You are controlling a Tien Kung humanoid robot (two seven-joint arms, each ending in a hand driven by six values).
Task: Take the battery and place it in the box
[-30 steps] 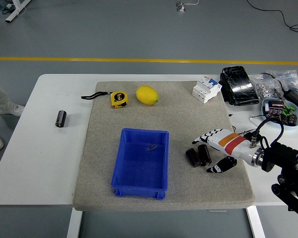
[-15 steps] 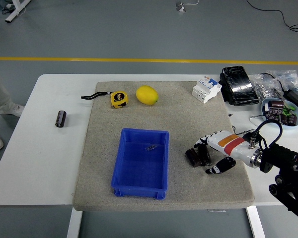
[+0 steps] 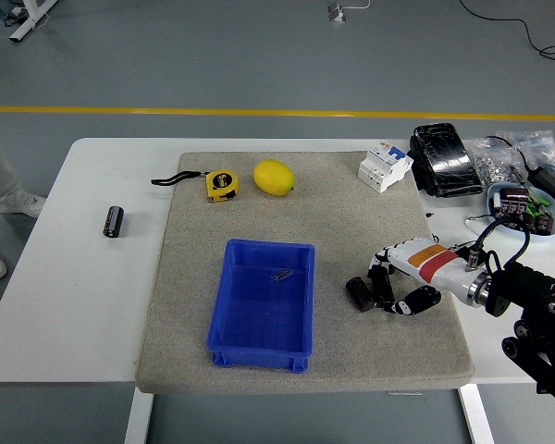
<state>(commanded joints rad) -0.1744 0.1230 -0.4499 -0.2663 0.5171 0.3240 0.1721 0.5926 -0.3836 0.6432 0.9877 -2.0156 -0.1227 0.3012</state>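
Since the earlier frames the right hand [image 3: 400, 281] has curled in; its fingers [image 3: 380, 274] now close over the right-hand one of two dark batteries [image 3: 361, 294] lying side by side on the grey mat [image 3: 351, 213], with the thumb bent in from the near side; whether the grip is firm cannot be told, though the fingers touch the battery and it still rests on the mat. The pair of batteries lies right of the blue box [image 3: 263, 303], near but apart from it; the box sits at the near middle of the mat and holds a small metal clip [image 3: 281, 275]. The left hand is out of view.

At the far side of the mat lie a yellow tape measure [image 3: 221, 184] with a black strap, a lemon [image 3: 274, 177] just right of it, and a white and blue breaker [image 3: 385, 166] at the far right corner; a third battery [image 3: 115, 221] lies alone on the bare bench [image 3: 65, 305], well left of the mat; a black pouch [image 3: 446, 159] and a bowl of small parts [image 3: 522, 206] sit on the bench's far right.
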